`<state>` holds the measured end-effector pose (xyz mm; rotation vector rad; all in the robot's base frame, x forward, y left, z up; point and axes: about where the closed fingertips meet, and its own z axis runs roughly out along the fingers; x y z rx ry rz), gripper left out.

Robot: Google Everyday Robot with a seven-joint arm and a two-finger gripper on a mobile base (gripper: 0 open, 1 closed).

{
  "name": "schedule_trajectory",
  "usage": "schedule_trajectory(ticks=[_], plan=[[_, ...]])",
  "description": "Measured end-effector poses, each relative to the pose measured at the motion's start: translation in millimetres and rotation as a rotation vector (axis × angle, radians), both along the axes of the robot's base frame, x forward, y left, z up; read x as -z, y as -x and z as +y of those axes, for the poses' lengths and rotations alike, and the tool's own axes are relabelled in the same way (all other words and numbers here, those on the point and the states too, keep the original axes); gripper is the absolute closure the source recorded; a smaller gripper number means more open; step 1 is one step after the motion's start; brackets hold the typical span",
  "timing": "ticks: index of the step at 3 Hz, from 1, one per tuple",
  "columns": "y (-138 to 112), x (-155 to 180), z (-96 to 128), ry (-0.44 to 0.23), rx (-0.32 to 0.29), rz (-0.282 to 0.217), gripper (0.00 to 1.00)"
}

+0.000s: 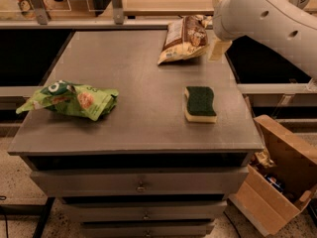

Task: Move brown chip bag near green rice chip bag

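Observation:
The brown chip bag lies at the far right of the grey table, brown and cream, tilted up on its right side. My gripper hangs just to the right of the bag, close beside its right edge, mostly hidden behind my white arm. The green rice chip bag lies crumpled at the table's left edge, far from the brown bag.
A yellow sponge with a green top lies on the right half of the table, in front of the brown bag. An open cardboard box stands on the floor to the right. Drawers run below the tabletop, and a rail runs behind it.

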<state>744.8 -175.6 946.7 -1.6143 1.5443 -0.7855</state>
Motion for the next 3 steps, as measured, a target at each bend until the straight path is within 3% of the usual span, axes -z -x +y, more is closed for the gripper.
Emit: schedule_trajectory(ticks=[2, 3], plan=[[-21.6, 32.3, 16.6, -0.053, -0.065, 0.027, 0.00], [-25.9, 41.6, 27.9, -0.060, -0.096, 0.031, 0.18]])
